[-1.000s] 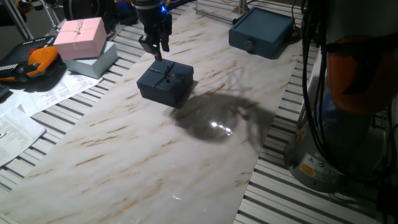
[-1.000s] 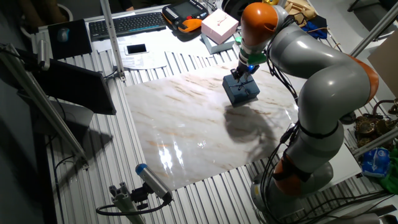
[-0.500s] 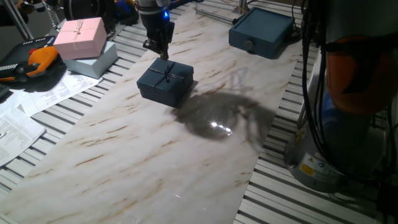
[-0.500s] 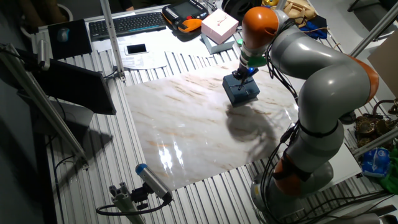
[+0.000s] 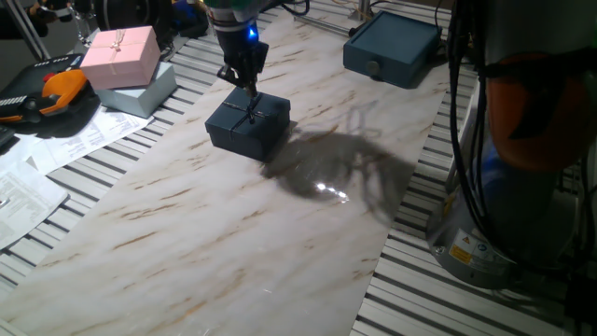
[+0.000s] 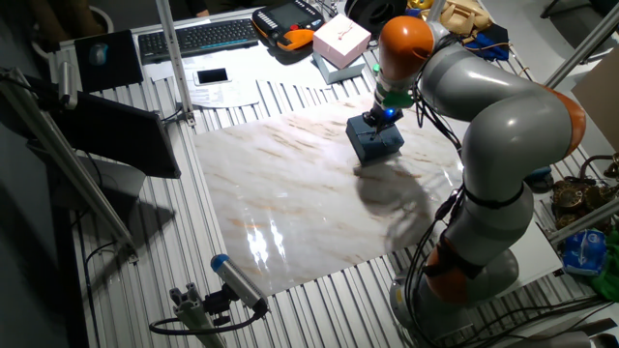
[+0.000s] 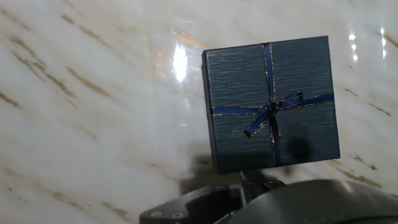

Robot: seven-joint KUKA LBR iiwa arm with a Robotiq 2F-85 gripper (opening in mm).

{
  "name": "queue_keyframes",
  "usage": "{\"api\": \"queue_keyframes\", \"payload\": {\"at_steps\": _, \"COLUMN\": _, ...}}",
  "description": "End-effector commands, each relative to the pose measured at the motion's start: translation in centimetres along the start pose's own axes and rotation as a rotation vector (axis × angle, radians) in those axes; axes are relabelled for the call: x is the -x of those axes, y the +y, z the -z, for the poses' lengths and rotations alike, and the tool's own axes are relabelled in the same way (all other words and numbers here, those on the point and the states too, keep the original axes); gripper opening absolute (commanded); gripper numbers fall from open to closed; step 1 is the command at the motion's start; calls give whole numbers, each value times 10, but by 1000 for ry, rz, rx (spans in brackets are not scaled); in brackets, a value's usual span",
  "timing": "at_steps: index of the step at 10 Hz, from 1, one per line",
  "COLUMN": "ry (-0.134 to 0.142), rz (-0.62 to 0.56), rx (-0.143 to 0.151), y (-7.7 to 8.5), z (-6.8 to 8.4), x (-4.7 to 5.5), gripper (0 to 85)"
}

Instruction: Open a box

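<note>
We are looking across the table from the left: a pink gift box (image 5: pixel 121 54) is sitting on a pale flat box (image 5: pixel 140 91) at the far left edge, with loose papers (image 5: pixel 65 140) beside them, all well apart from our work. Near the middle of the marble board (image 5: pixel 233 243) the box (image 5: pixel 248 124) is resting closed, its lid on and its ribbon bow (image 7: pixel 271 113) lying across the top. Our gripper (image 5: pixel 244 82) is hanging just above the box, fingers pointing down; they are standing shut, and they are holding nothing that we can see. Further right, a larger blue case (image 5: pixel 392 47) is sitting at the board's far corner, clear of our path.

In our judgement, 2 things could go wrong. The hand view is showing the box off to the right of centre, so pushing down now could press on 1 edge only and tip or slide the whole box on the smooth marble. The fingers could also snag the thin ribbon and drag lid and base up together. Nothing is standing in the way.
</note>
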State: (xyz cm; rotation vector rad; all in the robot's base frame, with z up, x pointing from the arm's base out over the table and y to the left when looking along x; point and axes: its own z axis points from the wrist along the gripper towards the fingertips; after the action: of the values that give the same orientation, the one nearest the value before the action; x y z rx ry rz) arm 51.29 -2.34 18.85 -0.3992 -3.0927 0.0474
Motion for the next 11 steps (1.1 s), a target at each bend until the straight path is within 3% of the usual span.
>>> {"api": "queue_keyframes", "payload": {"at_steps": 1, "ry": 4, "rz": -45, "rx": 2, "y": -2, "z": -1, "x": -1, "gripper": 0}}
{"api": "queue_keyframes", "payload": {"at_steps": 3, "ry": -4, "rz": -102, "rx": -9, "y": -8, "z": -7, "x": -2, "gripper": 0}}
{"api": "queue_keyframes", "payload": {"at_steps": 4, "ry": -30, "rz": -144, "rx": -24, "y": -10, "z": -11, "x": -1, "gripper": 0}}
{"api": "queue_keyframes", "payload": {"at_steps": 5, "ry": -39, "rz": -203, "rx": -48, "y": -12, "z": -18, "x": -1, "gripper": 0}}
{"api": "queue_keyframes", "payload": {"at_steps": 8, "ry": -29, "rz": -268, "rx": -12, "y": -17, "z": -40, "x": 8, "gripper": 0}}
{"api": "queue_keyframes", "payload": {"at_steps": 10, "ry": -27, "rz": -298, "rx": 41, "y": -28, "z": -49, "x": 19, "gripper": 0}}
{"api": "queue_keyframes", "payload": {"at_steps": 11, "ry": -26, "rz": -321, "rx": 30, "y": -31, "z": -46, "x": 25, "gripper": 0}}
